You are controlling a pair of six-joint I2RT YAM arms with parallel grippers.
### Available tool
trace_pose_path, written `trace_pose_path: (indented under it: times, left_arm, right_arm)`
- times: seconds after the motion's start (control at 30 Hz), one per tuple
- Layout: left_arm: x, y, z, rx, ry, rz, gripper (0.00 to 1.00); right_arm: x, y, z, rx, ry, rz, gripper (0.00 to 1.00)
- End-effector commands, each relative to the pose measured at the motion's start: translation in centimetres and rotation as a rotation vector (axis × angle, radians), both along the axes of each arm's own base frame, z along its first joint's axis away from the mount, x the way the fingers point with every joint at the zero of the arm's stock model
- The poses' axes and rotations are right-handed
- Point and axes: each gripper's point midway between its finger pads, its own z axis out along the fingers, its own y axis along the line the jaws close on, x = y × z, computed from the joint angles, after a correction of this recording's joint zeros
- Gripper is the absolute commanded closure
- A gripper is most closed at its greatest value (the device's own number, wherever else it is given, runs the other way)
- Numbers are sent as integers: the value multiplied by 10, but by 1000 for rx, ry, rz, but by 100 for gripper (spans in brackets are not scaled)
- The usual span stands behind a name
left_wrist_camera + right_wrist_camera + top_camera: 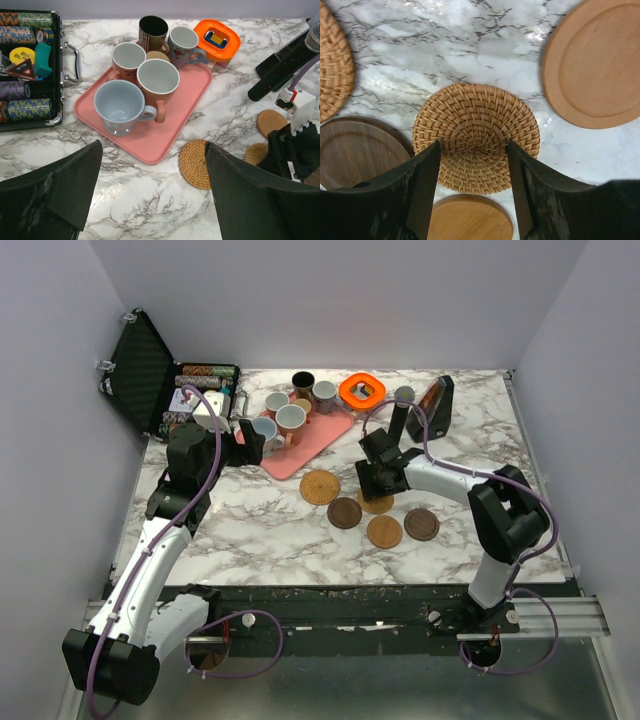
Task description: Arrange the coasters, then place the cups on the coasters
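Note:
Several cups stand crowded on a pink tray [290,462] at the back left, among them a pale blue cup [119,106], a pinkish-brown cup [158,80], a grey cup [182,44] and a black cup [152,30]. Coasters lie loosely grouped at mid-table: a woven coaster [320,486], a dark coaster [345,512], a tan coaster [384,531] and another dark coaster [421,524]. My right gripper [472,150] is low over a second woven coaster [476,136], its jaws apart and their tips overlapping the disc. My left gripper [152,190] hangs wide open in front of the tray, holding nothing.
An open black case of poker chips [150,380] stands at the back left. Behind the right arm are an orange ring-shaped object [361,390], a tall black cylinder [400,415] and a dark wedge-shaped holder [437,405]. White walls close in on both sides.

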Motion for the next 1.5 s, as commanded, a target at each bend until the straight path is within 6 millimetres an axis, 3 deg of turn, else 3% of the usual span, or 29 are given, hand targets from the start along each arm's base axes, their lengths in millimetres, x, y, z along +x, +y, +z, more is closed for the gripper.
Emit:
trace_pose_path:
  times: [0.0, 0.53, 0.73, 1.03, 1.47]
  left_arm:
    - [0, 0, 3, 0, -21, 3, 9]
    - [0, 0, 1, 1, -18, 4, 9]
    - [0, 0, 2, -1, -21, 3, 9]
    - [-1, -2, 2, -5, -21, -1, 9]
    - [-1, -3, 3, -8, -23, -7, 9]
  right_arm:
    - [-61, 2, -48, -28, 202, 26, 37]
    - [-128, 33, -52, -43, 289, 154, 38]
    - [-147, 59, -49, -8, 319, 247, 38]
    - [-143, 98, -41, 39, 279, 292, 38]
    - [-124, 119, -35, 58, 220, 281, 39]
